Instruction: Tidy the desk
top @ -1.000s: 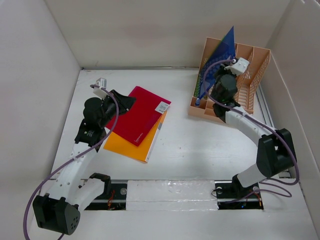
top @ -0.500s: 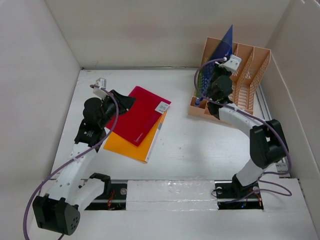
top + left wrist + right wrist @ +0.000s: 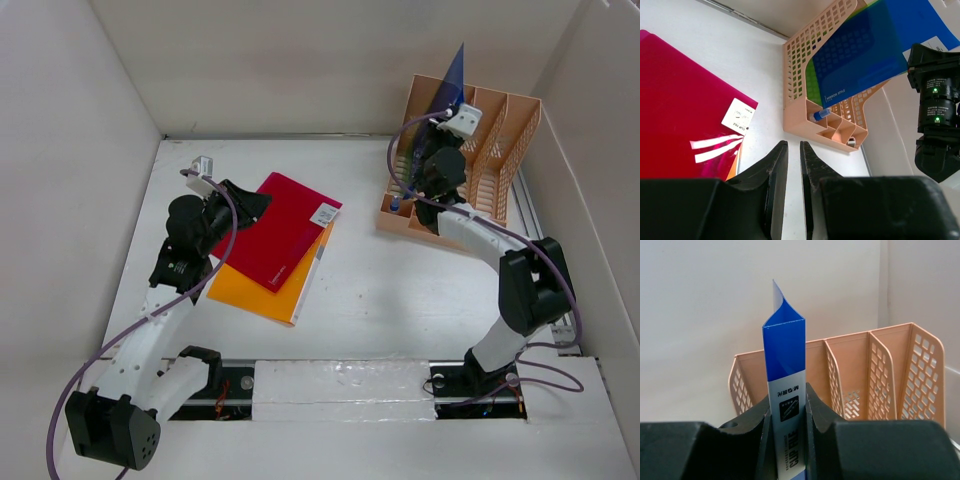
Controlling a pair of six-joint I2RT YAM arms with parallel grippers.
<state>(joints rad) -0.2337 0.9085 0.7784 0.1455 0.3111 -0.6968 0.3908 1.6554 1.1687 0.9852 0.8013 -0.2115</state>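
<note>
The desk is a white tabletop walled by white panels. My right gripper is shut on a blue clip file and holds it upright over the left slot of the peach file rack. In the right wrist view the file stands edge-on between the fingers, with the rack behind. My left gripper is slightly open and empty, hovering at the left edge of a red folder that lies on an orange folder.
In the left wrist view my gripper points over bare desk towards the rack. A blue-capped pen lies in the rack's front compartment. The red folder carries a white label. White walls stand close behind the rack.
My right gripper has moved back and left along the rack, and the blue file now stands more upright over the left slot. The left arm has not moved.
</note>
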